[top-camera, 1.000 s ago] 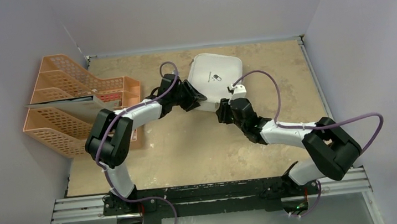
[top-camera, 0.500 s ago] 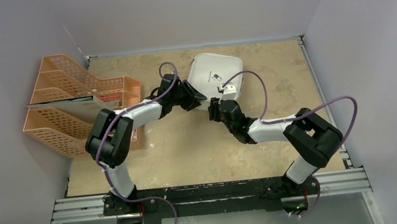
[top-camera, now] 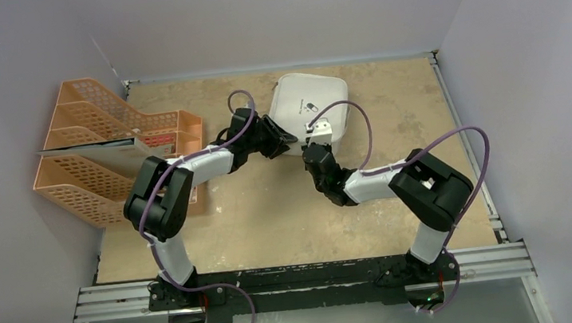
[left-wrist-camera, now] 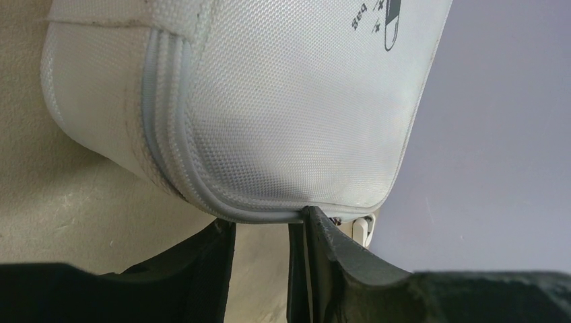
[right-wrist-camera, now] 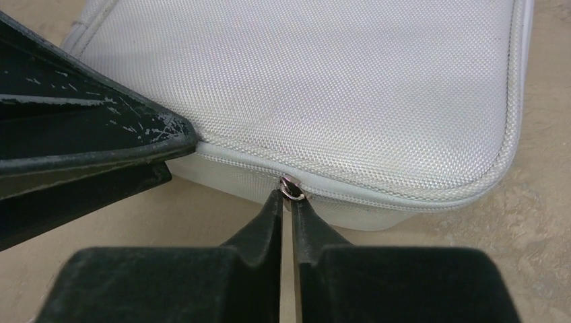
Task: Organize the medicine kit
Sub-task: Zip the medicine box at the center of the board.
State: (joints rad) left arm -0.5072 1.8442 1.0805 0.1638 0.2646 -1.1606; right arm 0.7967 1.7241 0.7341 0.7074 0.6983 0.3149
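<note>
The medicine kit (top-camera: 309, 103), a pale grey-white soft case with a small dark logo, lies zipped at the back middle of the table. My right gripper (top-camera: 314, 136) is at its near edge. In the right wrist view that gripper (right-wrist-camera: 288, 195) is shut on the small metal zip pull (right-wrist-camera: 291, 186) on the kit's (right-wrist-camera: 350, 87) seam. My left gripper (top-camera: 289, 140) is at the kit's near left corner. In the left wrist view it (left-wrist-camera: 266, 221) stands open, its right fingertip (left-wrist-camera: 311, 217) touching the zip seam of the kit (left-wrist-camera: 283, 114), with bare table in the gap.
Orange mesh file trays (top-camera: 97, 153) stand along the left wall, a flat folder in one. Grey walls close off the back and both sides. The arms' metal base rail (top-camera: 303, 281) runs along the near edge.
My right arm has turned a little at the kit's near edge and its jaws have closed on the zip pull. The kit has shifted slightly. The left arm has hardly moved.
</note>
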